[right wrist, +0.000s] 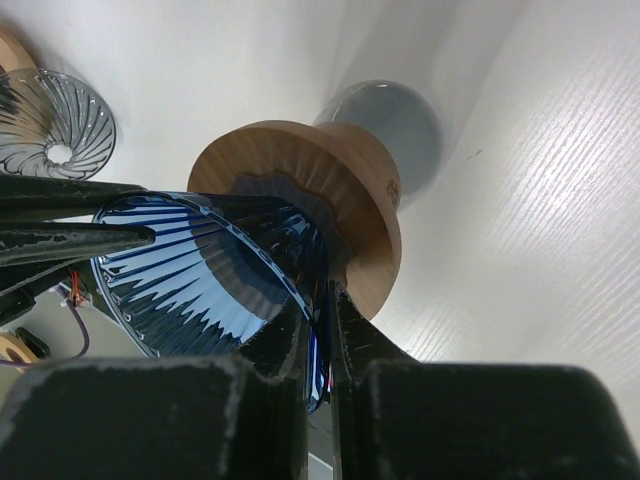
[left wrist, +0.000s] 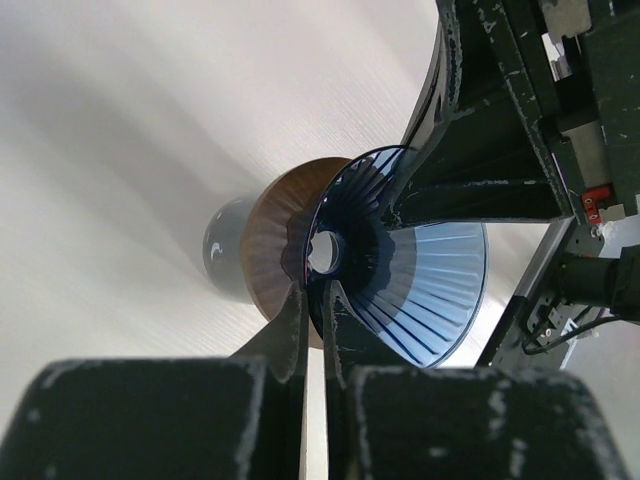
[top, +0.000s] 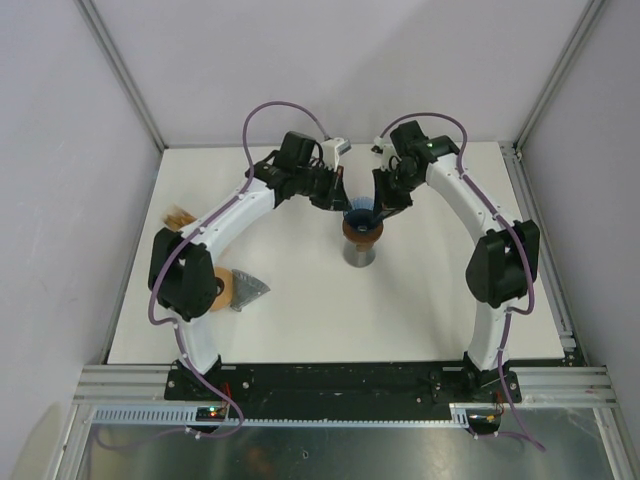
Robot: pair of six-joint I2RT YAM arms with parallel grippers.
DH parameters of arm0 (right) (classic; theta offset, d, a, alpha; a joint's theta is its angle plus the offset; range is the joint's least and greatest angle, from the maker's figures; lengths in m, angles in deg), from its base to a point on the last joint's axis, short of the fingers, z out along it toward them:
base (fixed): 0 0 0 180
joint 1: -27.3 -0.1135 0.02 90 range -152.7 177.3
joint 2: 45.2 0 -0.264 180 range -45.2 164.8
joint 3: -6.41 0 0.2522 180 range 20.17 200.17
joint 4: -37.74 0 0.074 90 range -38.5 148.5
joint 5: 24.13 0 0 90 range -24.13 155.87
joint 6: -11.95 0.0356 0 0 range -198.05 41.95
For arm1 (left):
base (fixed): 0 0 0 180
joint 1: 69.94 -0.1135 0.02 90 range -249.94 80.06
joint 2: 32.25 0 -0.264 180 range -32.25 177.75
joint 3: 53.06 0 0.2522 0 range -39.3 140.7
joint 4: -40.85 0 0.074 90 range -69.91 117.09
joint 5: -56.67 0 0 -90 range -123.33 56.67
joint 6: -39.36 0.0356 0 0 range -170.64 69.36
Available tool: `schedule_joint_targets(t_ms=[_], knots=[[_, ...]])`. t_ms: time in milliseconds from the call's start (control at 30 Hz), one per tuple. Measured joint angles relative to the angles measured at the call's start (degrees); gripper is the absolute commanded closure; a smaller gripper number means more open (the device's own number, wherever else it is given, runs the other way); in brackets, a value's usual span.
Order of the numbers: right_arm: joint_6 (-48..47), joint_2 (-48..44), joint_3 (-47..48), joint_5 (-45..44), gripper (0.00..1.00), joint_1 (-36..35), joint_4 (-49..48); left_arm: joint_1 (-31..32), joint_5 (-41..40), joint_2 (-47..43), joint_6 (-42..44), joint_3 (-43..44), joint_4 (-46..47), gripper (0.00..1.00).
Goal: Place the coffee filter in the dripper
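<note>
Toward the tabletop's far edge, midway across, the blue ribbed glass cone, likely the coffee filter, sits on a round wooden dripper [right wrist: 350, 190]. The left hand [left wrist: 318, 318] and the right hand [right wrist: 320, 325], both nearly closed, pinch its rim from opposite sides, likely to steady it. Nothing lies inside the cone. The brownish scrap [top: 178, 215] by the left edge is too small to identify.

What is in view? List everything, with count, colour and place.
blue cone: 1, blue, table centre, on a dripper
dripper: 1, wood, under the blue cone
stand: 1, grey, under that dripper
clear cone: 1, clear, near left of table
second dripper: 1, wood, against the clear cone
brown thing: 1, brown, table's left edge; too small to identify
table: 1, white
left arm: 1, black and white; jaws shut on the blue cone's rim
right arm: 1, black and white; jaws shut on the same rim
</note>
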Motion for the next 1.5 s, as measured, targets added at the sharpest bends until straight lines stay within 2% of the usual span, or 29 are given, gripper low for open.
schedule_joint_targets(t_ms=[533, 600, 700, 900, 1000, 1200, 1500], knots=[[2.4, -2.45, -5.62, 1.49, 1.0, 0.87, -5.35, -0.04, 0.2, -0.61, 0.0, -2.64, 4.22, 1.0], [2.54, -2.47, -5.51, 1.31, 0.96, 0.81, -5.29, -0.04, 0.17, -0.61, 0.0, -2.47, 4.09, 1.0], [2.71, -2.47, -5.11, 0.61, 0.84, 0.63, -4.92, 0.02, -0.07, -0.52, 0.04, -1.99, 3.5, 0.96], [1.99, -2.38, -4.63, 0.02, 0.74, -0.07, -4.66, 0.09, -1.16, 0.0, 1.31, -0.92, 2.4, 0.83], [1.66, -2.01, -4.2, -0.92, 0.72, -0.28, -4.59, 0.11, -1.29, 0.2, 2.29, -0.37, 1.51, 0.76], [1.27, -1.51, -2.36, -2.27, 0.7, -0.26, -4.37, 0.33, -2.32, 0.39, 3.91, 0.7, -1.66, 0.54], [0.83, -1.27, -0.66, -2.62, 0.61, -0.24, -3.34, 0.33, -3.82, 0.39, 5.03, 3.78, -3.65, 0.39]])
